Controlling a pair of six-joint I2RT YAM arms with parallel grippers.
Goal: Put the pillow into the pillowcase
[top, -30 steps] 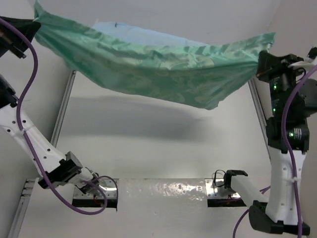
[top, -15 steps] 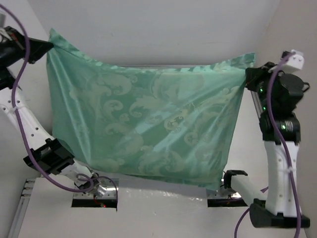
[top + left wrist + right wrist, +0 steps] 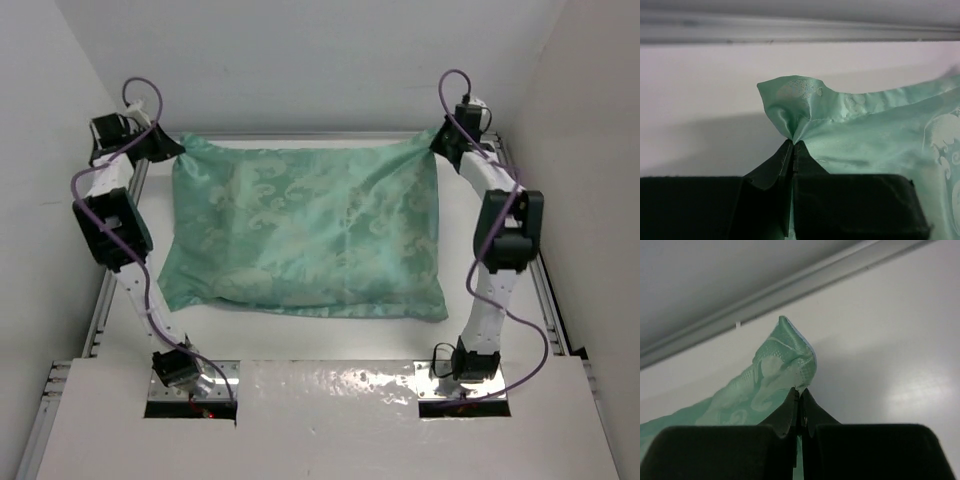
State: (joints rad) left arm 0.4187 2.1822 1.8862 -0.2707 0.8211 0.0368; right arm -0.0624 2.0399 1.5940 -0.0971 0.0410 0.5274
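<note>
The pillowcase (image 3: 305, 230) hangs flat over the table with its sea-green patterned face up, filling the middle. The pillow itself is hidden; no white shows. My left gripper (image 3: 172, 146) is shut on the case's far left corner (image 3: 792, 102), the jaws pinching the fabric. My right gripper (image 3: 438, 143) is shut on the far right corner (image 3: 790, 360). Both arms are stretched out to the far side of the table, and the far edge of the case runs taut between them.
Grey rails (image 3: 110, 280) border the table on the left, right and far sides. White walls close in on three sides. A white shelf (image 3: 330, 420) holds the arm bases at the near edge.
The pillowcase hung stretched in the air between my raised grippers. Both arms have swung forward and down, and it is now coming down over the table with the corners still held.
</note>
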